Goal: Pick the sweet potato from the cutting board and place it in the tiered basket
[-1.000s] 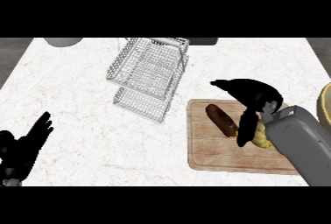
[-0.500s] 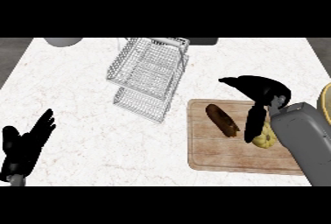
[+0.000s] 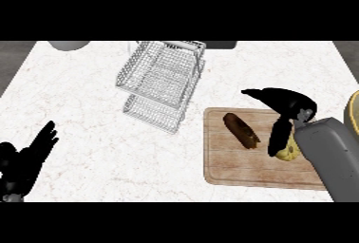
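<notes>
The sweet potato [image 3: 240, 129], brown and elongated, lies on the wooden cutting board [image 3: 238, 166] near its upper left. My right hand [image 3: 289, 103] hovers over the board's upper right, just right of the sweet potato and not touching it. It is open, with fingers reaching left and the thumb [image 3: 276, 140] hanging down. A yellow lumpy item [image 3: 288, 152] lies partly hidden behind the thumb and forearm. The wire tiered basket [image 3: 163, 76] stands up and to the left of the board, its lower tier [image 3: 155, 112] nearer me. My left hand [image 3: 25, 158] rests open at the lower left.
A grey bowl [image 3: 69, 45] sits at the counter's back left. A dark object [image 3: 222, 45] stands behind the basket. A yellowish rim [image 3: 353, 108] shows at the right edge. White marble counter [image 3: 77, 109] lies between my left hand and the basket.
My right hand has drifted a little to the right, away from the sweet potato, which has not moved. The left hand has barely shifted.
</notes>
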Controlling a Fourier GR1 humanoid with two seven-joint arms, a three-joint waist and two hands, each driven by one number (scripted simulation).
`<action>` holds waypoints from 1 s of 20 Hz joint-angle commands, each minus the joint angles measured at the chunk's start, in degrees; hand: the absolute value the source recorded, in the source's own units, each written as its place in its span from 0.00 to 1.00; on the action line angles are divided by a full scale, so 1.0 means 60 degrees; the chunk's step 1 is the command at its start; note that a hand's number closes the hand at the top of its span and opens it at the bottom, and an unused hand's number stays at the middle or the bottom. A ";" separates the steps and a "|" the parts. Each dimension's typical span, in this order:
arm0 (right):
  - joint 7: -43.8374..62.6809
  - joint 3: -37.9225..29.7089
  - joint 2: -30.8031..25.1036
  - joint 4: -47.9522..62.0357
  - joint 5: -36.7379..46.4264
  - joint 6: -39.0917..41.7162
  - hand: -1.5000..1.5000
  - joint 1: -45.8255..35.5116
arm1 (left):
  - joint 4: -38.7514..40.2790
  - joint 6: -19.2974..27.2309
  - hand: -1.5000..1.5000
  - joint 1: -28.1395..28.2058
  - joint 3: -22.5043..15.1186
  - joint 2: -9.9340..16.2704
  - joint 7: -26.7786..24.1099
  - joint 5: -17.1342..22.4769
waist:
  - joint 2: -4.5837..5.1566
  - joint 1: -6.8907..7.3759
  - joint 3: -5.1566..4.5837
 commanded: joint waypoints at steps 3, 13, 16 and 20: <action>-0.0831 -0.0065 0.0160 -0.0079 0.0781 -0.0157 0.00 0.0629 | 0.1072 0.0017 0.50 -0.0696 0.0106 -0.0644 -0.0415 -0.0531 | 0.0007 -0.0057 -0.0006; -0.1125 -0.0109 0.1387 0.1170 0.2034 -0.0720 0.00 0.0334 | 0.0302 -0.0453 0.50 -0.0285 0.0727 -0.0543 0.0216 -0.0661 | 0.0003 -0.0020 -0.0005; -0.1402 -0.0426 0.1582 0.1523 0.2140 -0.0734 0.00 0.0048 | 0.0875 -0.0600 0.50 -0.0631 0.0821 -0.0747 -0.0105 -0.0805 | 0.0006 -0.0027 -0.0006; -0.2394 -0.0046 0.1853 0.3206 0.2930 -0.1954 0.00 -0.0116 | 0.0570 -0.0476 0.50 -0.1177 0.0707 -0.0829 0.0709 -0.0861 | 0.0031 -0.0001 -0.0003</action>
